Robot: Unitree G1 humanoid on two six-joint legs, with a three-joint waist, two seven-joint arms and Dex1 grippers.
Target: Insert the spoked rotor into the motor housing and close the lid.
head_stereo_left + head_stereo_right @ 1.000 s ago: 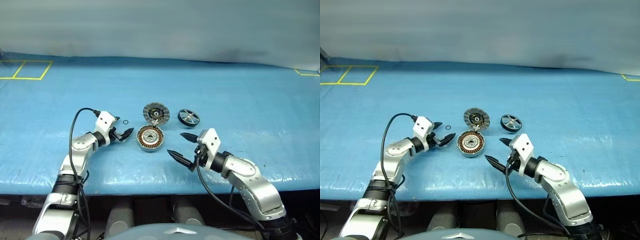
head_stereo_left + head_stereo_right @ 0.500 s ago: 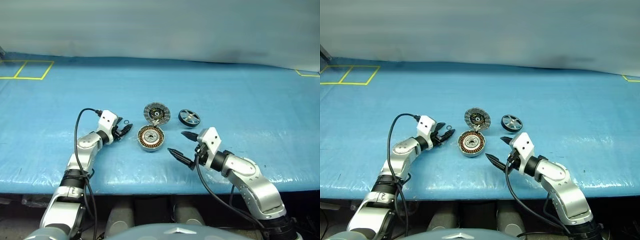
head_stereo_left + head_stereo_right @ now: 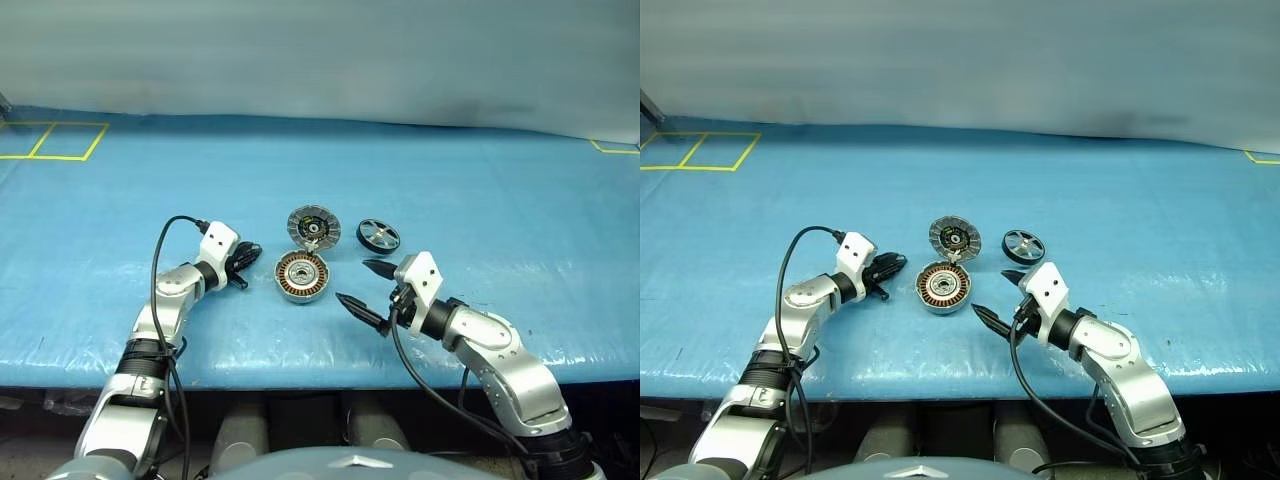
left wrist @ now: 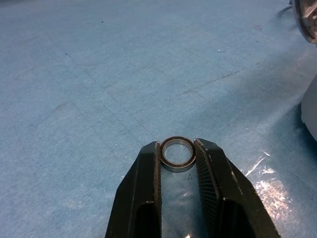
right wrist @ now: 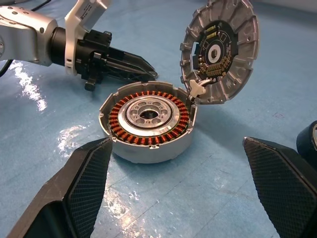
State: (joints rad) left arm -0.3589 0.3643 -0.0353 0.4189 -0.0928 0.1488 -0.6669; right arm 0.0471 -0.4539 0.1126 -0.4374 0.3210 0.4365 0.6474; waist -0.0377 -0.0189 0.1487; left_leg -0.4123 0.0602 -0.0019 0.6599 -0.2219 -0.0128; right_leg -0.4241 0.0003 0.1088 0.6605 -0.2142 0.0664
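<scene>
Black, ribbed fingers of the left gripper [image 4: 177,157] are pinching a small thin ring [image 4: 178,153] between their tips, on the blue worktop [image 3: 480,180]. A second ago these fingers were standing wide apart beside the ring; they have since been closing in on it, and the ring is now sitting clamped between them, apparently not yet lifted off the surface. Since this ring is not one of the three parts named in the task, the grasp is best read as clearing or fetching a loose piece before the main assembly.

Just right of this gripper, the motor housing [image 3: 301,276] is lying open-face up, its copper windings showing. Its lid [image 3: 313,224] is standing tilted open at the housing's far edge, seemingly joined there by a small hinge piece, with the segmented inner face turned toward the robot. The spoked rotor [image 3: 378,235] is resting flat, apart from both and farther right, toward the middle of the worktop.

The right gripper [image 3: 362,285] is hovering near the housing's right side, jaws spread fully and holding nothing. Insertion of the rotor is not yet begun.
</scene>
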